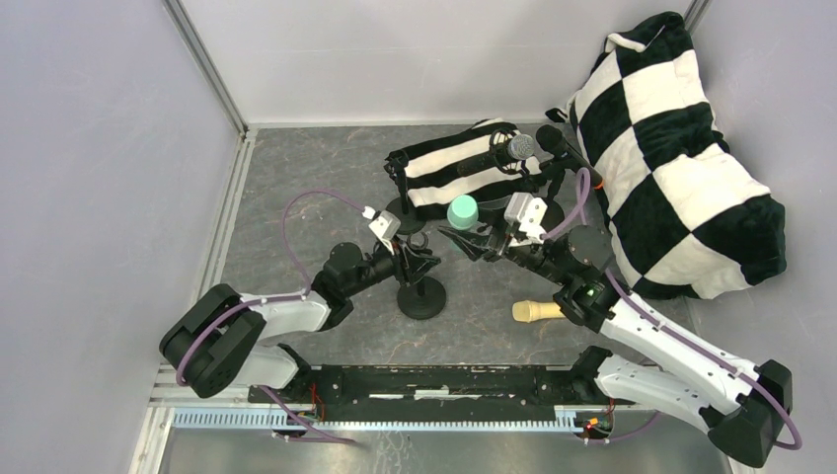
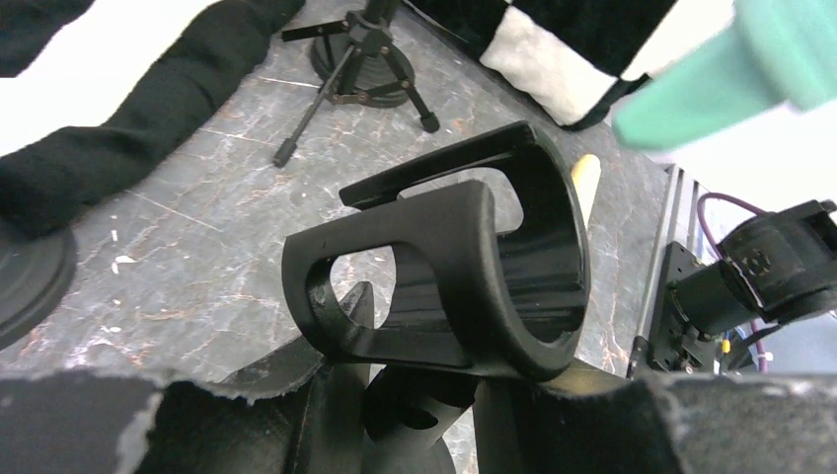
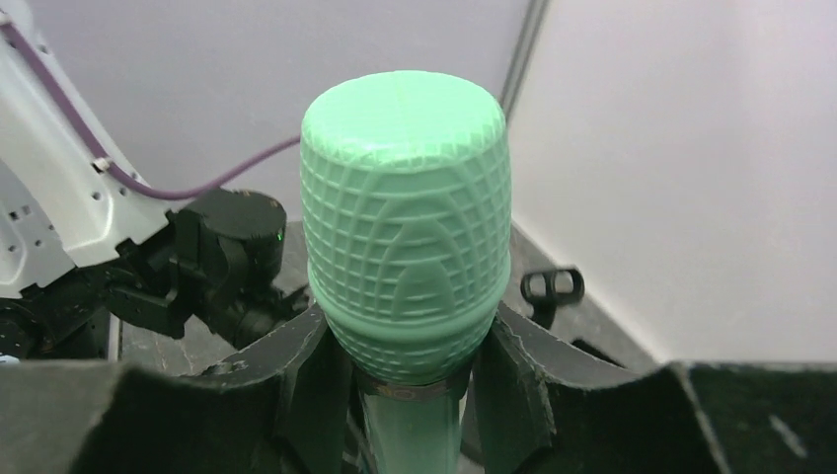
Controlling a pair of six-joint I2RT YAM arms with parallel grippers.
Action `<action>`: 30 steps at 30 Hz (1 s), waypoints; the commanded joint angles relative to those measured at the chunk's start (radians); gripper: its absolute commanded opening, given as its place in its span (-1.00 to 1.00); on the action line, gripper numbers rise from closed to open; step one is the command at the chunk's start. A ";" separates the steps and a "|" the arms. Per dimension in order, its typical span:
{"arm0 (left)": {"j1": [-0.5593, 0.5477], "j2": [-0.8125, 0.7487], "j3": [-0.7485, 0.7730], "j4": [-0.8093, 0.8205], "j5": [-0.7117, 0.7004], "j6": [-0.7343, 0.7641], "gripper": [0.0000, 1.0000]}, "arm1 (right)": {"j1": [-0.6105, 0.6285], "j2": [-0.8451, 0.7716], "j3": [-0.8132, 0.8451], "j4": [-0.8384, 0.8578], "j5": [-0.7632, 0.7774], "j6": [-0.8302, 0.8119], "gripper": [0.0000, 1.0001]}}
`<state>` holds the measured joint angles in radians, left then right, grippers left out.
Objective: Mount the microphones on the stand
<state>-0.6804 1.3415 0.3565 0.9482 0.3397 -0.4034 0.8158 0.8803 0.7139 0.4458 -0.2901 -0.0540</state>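
By judgement, the task is about half done. At the rear, the mesh mic [image 1: 520, 148] and the other black mic [image 1: 556, 138] seem to sit on small tripods beside the pillows [image 1: 681, 158], though their clips are too small to confirm. The green mic [image 1: 462, 212] is in the air, head up, clamped in the right gripper [image 1: 474, 240]. It is near the stand [image 1: 421, 299] but not yet in it. The yellow mic [image 1: 536, 312] lies on the table to the right of the stand's base, with nothing touching it. So two mics are left.

The left gripper [image 1: 413, 260] appears closed on the stand's neck, probably to steady it.

Only the top view shows all four mics and both arms together. The left wrist view shows that the clip [image 2: 464, 267] is empty and that the green mic's lower end hangs up and right of it, apart. The right wrist view shows the fingers [image 3: 306, 385] pressing on both sides just under the mic's head.
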 commanded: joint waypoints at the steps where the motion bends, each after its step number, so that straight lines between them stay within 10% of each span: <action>1: -0.045 -0.007 -0.013 0.105 -0.019 -0.058 -0.96 | -0.001 0.043 0.100 0.114 -0.140 -0.062 -1.00; 30: -0.068 0.040 0.016 0.098 0.030 -0.042 -0.96 | 0.036 0.232 0.145 0.254 -0.350 -0.051 -1.00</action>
<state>-0.7361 1.3758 0.3473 1.0180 0.3424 -0.4038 0.8490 1.1019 0.8341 0.6376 -0.6331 -0.0818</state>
